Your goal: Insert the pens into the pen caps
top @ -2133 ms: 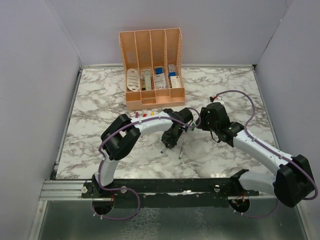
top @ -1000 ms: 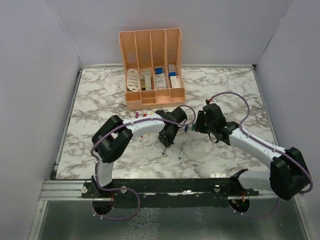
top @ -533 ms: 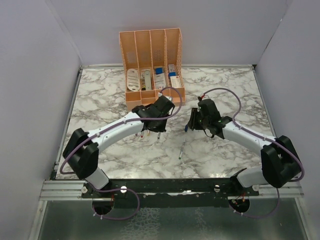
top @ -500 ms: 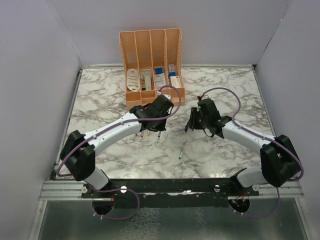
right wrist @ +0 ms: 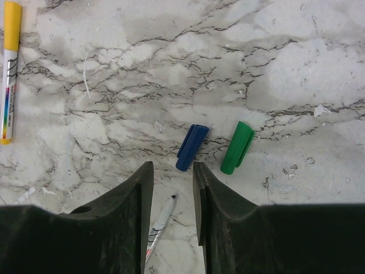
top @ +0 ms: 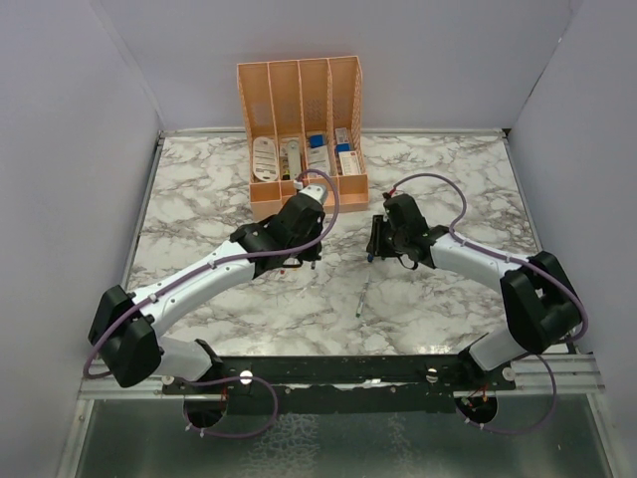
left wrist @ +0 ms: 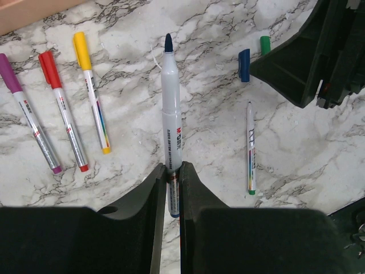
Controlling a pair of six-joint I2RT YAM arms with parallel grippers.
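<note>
Pinching the blue pen [left wrist: 171, 114] at its tail end, the left jaws are clenched on the barrel, and the uncapped tip points away from them above the counter [right wrist: 285, 68]. The right jaws stand released, with nothing between them. The blue cap [right wrist: 192, 147] lies flat on the counter just ahead of their gap, beside the green cap [right wrist: 237, 146] but apart from it. The green pen [left wrist: 250, 148] lies uncapped nearby. The purple pen [left wrist: 31, 120], red pen [left wrist: 63, 114] and yellow pen [left wrist: 91, 94] lie in a row with their caps on.

I judge the pen to be light and stiff, with a smooth round barrel. Because it is held so far back, it may turn or swing at the tip when it is pushed. The cap is tiny and very light – it will probably slide on the polished counter at a small touch. The best hold seems to be across its sides near the closed end, so that the open mouth stays free for the tip. Only moderate force is needed – thin plastic can deform.
</note>
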